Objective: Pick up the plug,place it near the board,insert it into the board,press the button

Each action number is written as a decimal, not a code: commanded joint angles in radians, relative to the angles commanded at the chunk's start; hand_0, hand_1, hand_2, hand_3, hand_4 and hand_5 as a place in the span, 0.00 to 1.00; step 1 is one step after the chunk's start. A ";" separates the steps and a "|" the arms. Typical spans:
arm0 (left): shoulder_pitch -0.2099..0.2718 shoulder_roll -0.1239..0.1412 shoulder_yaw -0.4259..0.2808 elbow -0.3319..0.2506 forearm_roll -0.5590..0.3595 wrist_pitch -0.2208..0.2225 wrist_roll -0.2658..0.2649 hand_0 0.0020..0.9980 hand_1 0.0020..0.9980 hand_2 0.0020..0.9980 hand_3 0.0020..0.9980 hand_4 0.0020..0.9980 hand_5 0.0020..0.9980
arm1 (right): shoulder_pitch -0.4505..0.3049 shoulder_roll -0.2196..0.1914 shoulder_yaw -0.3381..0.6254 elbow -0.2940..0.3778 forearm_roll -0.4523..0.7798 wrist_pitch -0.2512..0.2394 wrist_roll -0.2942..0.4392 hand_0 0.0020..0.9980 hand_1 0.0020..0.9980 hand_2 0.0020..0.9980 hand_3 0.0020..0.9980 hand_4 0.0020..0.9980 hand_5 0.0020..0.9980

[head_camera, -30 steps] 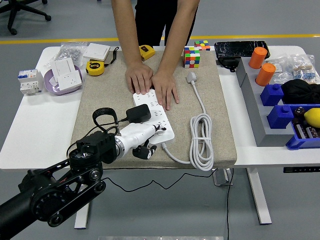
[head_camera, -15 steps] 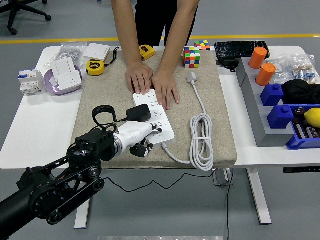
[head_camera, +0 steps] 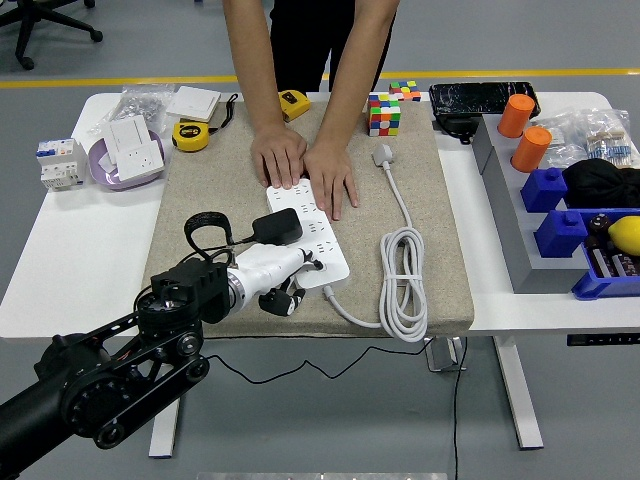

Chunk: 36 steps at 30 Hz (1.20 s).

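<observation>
A white table (head_camera: 60, 270) is carrying a tan mat (head_camera: 440, 230), with clutter sitting at 10 and 3 o'clock. On the mat the white board (head_camera: 318, 238) is lying lengthwise, and a person is pressing both hands (head_camera: 305, 165) flat on its far end, at 12 o'clock, steadying it. The black plug (head_camera: 276, 226) is already sitting on the board's left edge, its cord looping off toward 9 o'clock. The left hand (head_camera: 275, 272) is resting just below it at the board's near end — over the last second it has been sliding slightly toward 9 o'clock and settling. Its white fingers (head_camera: 300, 259) are lying extended onto the board while the dark ones are curling under; they are holding nothing, though whether a fingertip is actually touching the button is hard to tell. So insertion looks done, and the hand seems to be lining up for the press. The right arm is not showing.
</observation>
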 joint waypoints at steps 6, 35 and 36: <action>0.000 -0.001 0.006 0.009 0.000 -0.008 0.003 0.13 0.03 0.15 0.83 0.44 0.04 | 0.000 0.000 0.003 0.000 -0.002 0.000 0.000 0.95 0.89 0.83 0.84 1.00 0.95; -0.034 -0.106 -0.295 0.049 -0.510 0.238 -0.456 0.67 0.76 0.71 0.65 0.92 0.14 | 0.004 0.002 -0.024 0.000 0.012 0.001 0.000 0.95 0.89 0.84 0.84 1.00 0.95; -0.032 -0.109 -0.302 0.067 -0.556 0.239 -0.465 0.96 1.00 0.97 0.91 1.00 0.40 | 0.004 0.001 -0.020 0.000 0.009 0.002 -0.001 0.95 0.89 0.84 0.84 1.00 0.95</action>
